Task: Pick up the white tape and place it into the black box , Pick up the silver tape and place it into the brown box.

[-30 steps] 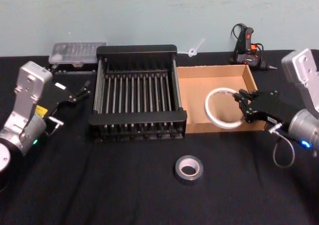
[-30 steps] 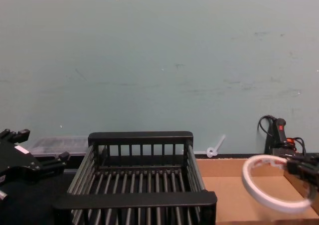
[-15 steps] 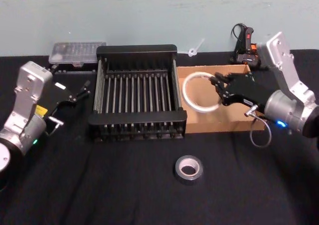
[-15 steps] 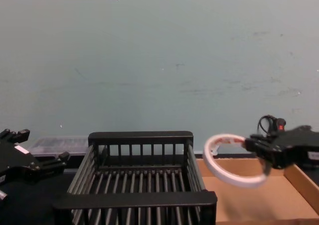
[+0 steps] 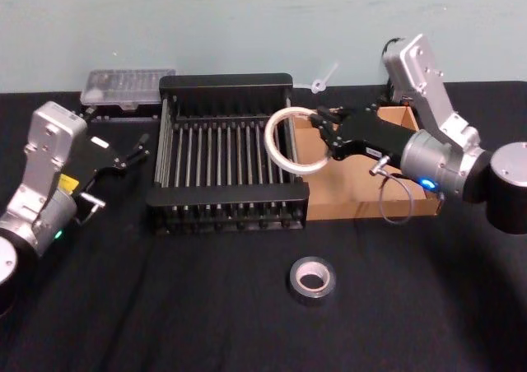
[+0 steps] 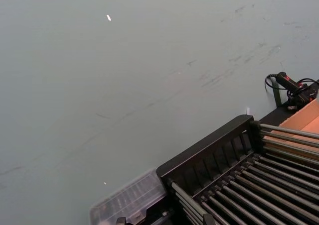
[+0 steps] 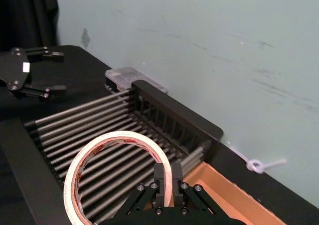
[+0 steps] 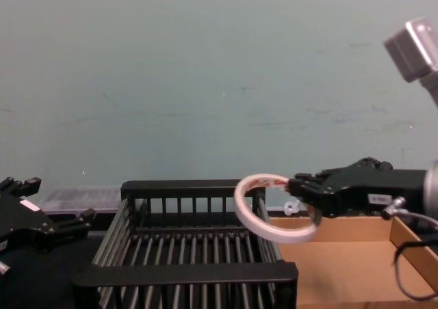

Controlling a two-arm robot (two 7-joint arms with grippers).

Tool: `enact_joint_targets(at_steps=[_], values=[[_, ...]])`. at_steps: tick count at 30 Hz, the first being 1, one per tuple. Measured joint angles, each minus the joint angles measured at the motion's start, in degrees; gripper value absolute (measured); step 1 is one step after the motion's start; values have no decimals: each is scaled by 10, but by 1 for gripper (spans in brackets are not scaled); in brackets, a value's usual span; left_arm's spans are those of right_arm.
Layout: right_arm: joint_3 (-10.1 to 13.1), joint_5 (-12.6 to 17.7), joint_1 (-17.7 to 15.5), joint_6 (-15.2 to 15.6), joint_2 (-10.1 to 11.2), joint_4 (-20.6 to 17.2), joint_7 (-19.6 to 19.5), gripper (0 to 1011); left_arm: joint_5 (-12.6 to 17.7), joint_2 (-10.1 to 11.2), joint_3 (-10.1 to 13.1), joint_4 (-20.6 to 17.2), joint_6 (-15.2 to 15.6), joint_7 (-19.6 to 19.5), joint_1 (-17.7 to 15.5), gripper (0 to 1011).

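One second on, your right pincer (image 5: 317, 129), clamped on the white tape (image 5: 290, 141), has swung it off the brown box (image 5: 362, 187) to the black box (image 5: 226, 154) rim | release next | silver tape (image 5: 312, 279) waits on bench | left pincer (image 5: 132, 152) open, parked.

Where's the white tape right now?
The white tape is held in the right pincer, up in the air over the right rim of the black box, beside the brown box.

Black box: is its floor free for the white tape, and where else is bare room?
The black box floor is bare. The right gripper holds the white tape over the box's right rail. The brown box floor is bare too. Open cloth surrounds the silver tape. The left gripper crowds the black box's left side.
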Motion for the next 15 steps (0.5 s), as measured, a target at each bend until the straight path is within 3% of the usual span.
enact_joint_targets(at_steps=[15], values=[[-40,0,60,-25,-44,85,19,95,0,0,0,0,0,0,0,1002]])
